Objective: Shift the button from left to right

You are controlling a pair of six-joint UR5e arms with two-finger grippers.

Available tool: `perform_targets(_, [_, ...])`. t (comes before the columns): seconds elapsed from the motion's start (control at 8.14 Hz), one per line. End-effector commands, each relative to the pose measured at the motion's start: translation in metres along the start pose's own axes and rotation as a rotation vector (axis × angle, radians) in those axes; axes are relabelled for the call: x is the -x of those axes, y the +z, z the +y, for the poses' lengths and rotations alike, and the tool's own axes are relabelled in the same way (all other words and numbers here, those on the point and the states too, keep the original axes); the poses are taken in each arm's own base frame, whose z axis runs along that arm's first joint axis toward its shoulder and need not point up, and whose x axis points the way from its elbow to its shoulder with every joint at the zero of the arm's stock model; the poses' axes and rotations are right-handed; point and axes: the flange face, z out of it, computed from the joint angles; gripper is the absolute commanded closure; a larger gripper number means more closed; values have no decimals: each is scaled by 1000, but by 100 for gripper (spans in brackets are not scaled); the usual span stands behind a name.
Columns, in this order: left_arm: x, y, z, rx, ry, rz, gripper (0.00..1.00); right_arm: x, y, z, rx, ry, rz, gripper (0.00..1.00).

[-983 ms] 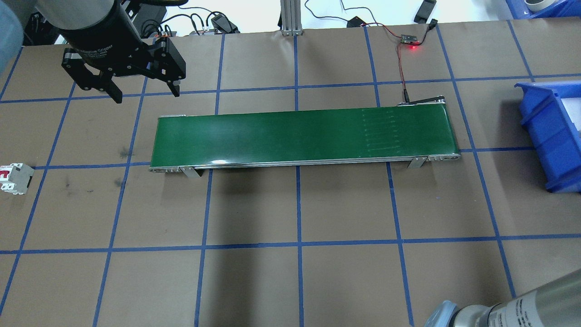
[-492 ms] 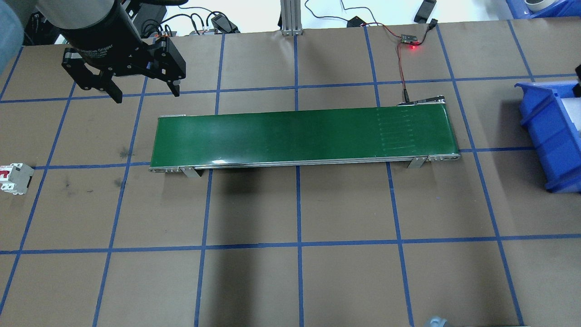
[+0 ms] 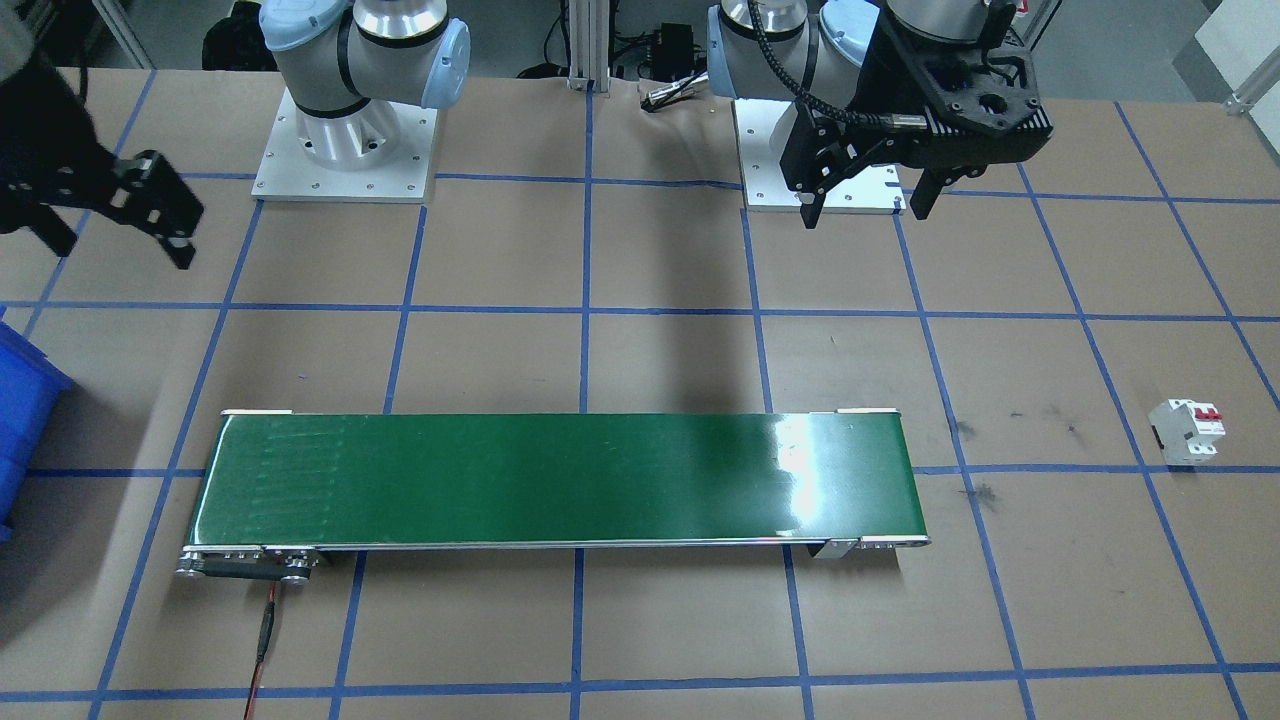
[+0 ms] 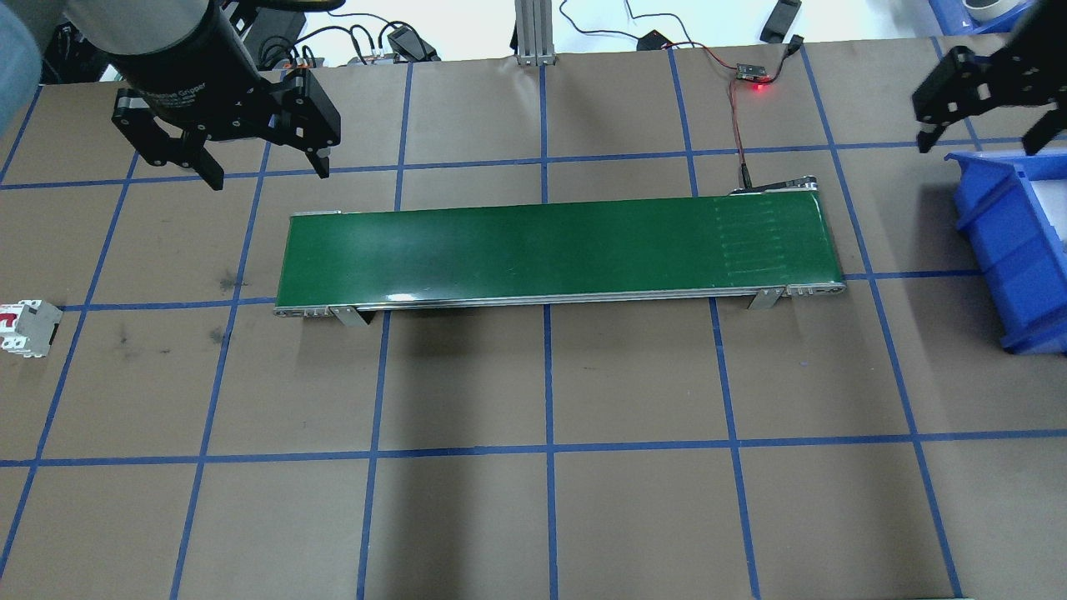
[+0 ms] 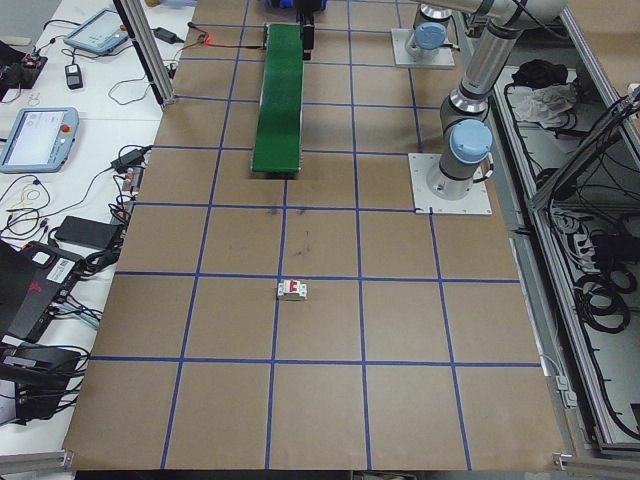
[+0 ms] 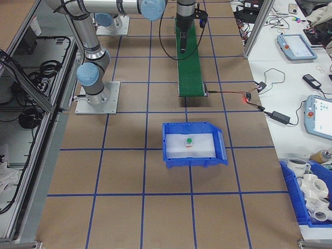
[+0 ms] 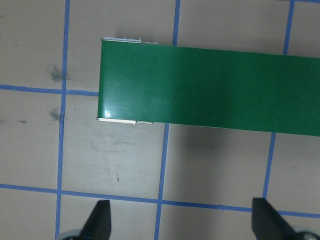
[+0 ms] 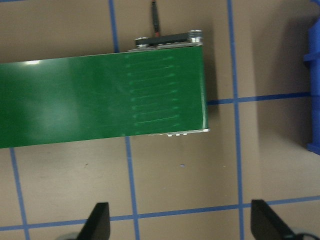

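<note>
Button [image 6: 189,140] w/ green cap sat upright in blue bin [image 6: 171,154], near side of green conveyor [image 6: 188,61]; red LED board [image 6: 248,96] lit.

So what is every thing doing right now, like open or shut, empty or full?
left gripper: open, holding nothing, up off the table.
right gripper: open, holding nothing, beside the bin.
button: lying in the blue bin, green cap up.
blue bin: holds only the button.
conveyor belt: nothing on it.
circuit breaker: alone on the table.
</note>
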Motion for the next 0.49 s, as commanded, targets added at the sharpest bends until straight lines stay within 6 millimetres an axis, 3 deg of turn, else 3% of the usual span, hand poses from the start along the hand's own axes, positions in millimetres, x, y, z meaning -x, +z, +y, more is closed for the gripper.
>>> perform_targets(0.0, [0,0,0,0,0,0,0,93,-8,24,-26,-74,-45,0])
perform_targets(0.37, [0,0,0,0,0,0,0,100,-8,22,-50,-90,-97,0])
